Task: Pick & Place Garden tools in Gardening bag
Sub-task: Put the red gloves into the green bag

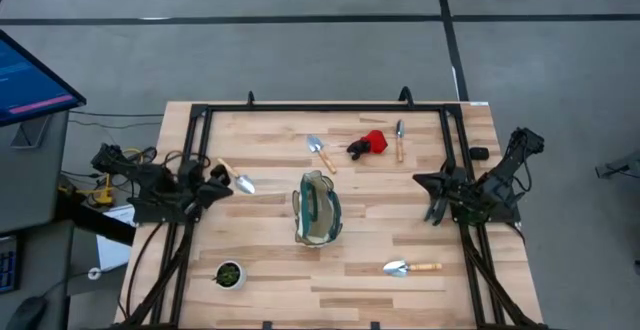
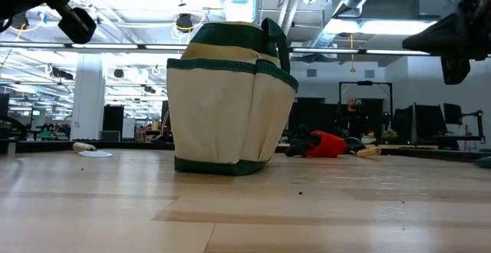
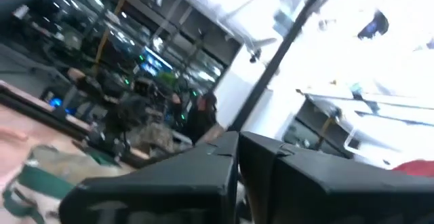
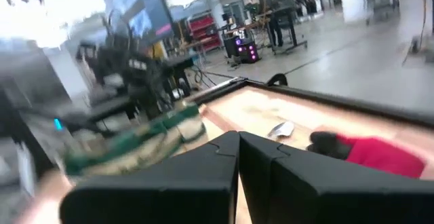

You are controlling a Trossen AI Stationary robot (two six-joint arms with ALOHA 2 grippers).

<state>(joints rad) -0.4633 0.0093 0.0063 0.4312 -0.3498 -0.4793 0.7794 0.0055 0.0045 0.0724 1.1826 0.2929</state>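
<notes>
The gardening bag (image 1: 318, 210) stands upright mid-table, cream and green, its mouth open upward (image 2: 230, 100). The garden tools lie flat on the wood around it: a trowel (image 1: 320, 153) and a red-and-black item (image 1: 368, 144) behind it, a slim tool (image 1: 399, 140) farther right, a trowel (image 1: 240, 180) at the left, and another (image 1: 410, 267) at the near right. My left gripper (image 1: 222, 192) hovers shut at the table's left edge, just short of the left trowel. My right gripper (image 1: 432, 185) hovers shut at the right edge. Both hold nothing (image 3: 239, 157) (image 4: 239, 149).
A small white pot with green in it (image 1: 229, 275) stands at the near left. A black frame rail (image 1: 330, 107) runs along the far edge and down both sides. Bare wood lies between the bag and each gripper.
</notes>
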